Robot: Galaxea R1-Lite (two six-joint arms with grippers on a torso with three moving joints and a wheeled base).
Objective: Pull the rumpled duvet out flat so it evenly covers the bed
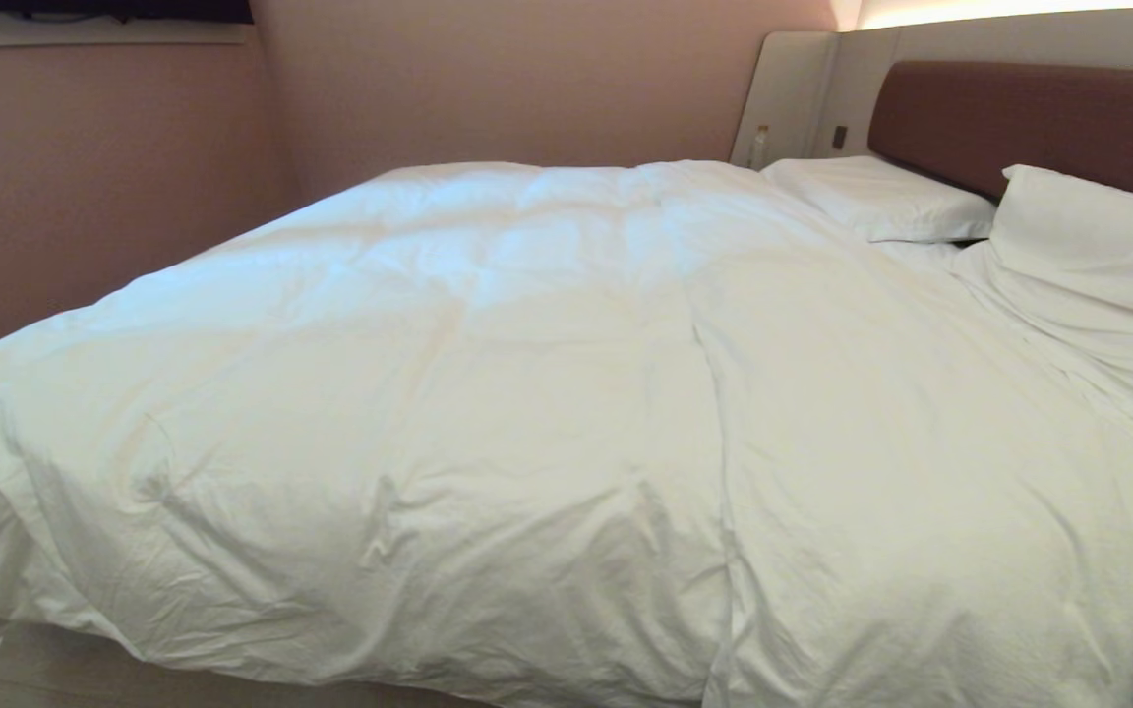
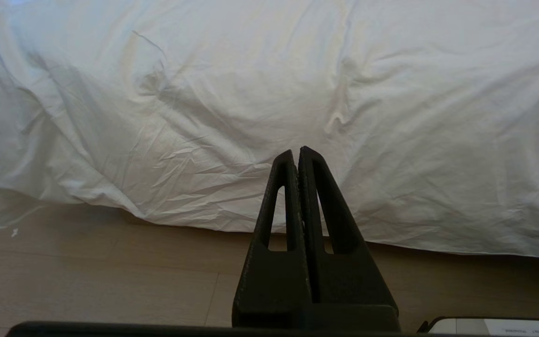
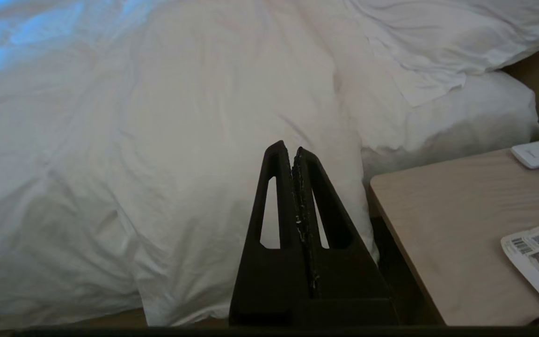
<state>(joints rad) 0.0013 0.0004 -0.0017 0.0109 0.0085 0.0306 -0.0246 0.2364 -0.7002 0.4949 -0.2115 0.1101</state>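
Nearest you, the duvet (image 1: 547, 413) fills the lower and middle head frame, spread over the bed (image 1: 1029, 118) with wrinkles and a long central fold, its edge hanging toward the floor (image 2: 87, 276). Your left gripper (image 2: 296, 154) and right gripper (image 3: 289, 149) are both closed and empty, hovering before its hanging side. Nightstand (image 3: 442, 224) lower right.

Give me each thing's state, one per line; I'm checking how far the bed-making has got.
duvet: spread over the bed, wrinkled, near edge hanging down to the floor.
bed: mostly covered; sheeted head end, pillows and headboard showing.
far pillow: lying flat, uncovered.
near pillow: propped against the headboard, rumpled.
left gripper: fingers shut, empty, clear of the duvet.
right gripper: fingers shut, empty, beside the nightstand.
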